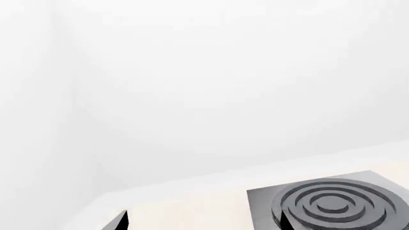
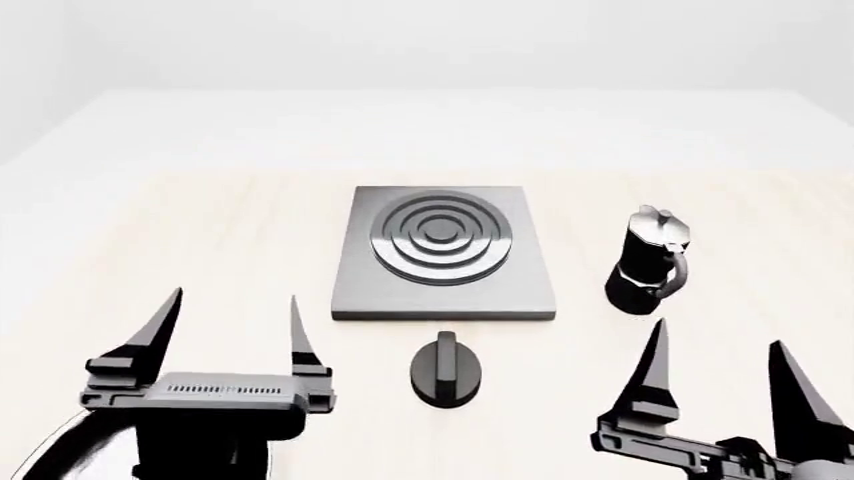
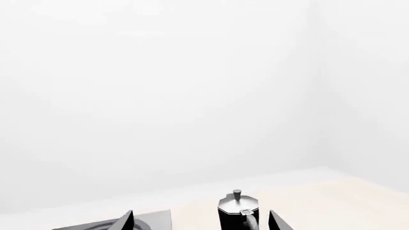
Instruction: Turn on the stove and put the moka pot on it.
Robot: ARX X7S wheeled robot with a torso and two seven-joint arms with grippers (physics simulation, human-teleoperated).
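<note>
Moka pot point(image 2: 650, 262) beside stove point(image 2: 445, 255) — upright; both grippers' fingers point(image 2: 296, 330) spread, empty

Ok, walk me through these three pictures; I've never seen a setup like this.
This is a simulated two-armed robot. The middle picture looks down from its head: the left pincer and right pincer both hang open and empty above a pale table. On it lie the stove, a grey plate with burner rings, its round black knob in front, and the moka pot standing upright to the right of the plate, not on it. The other two pictures come from cameras near each pincer: the left one sees the burner rings, the right one sees the pot.
</note>
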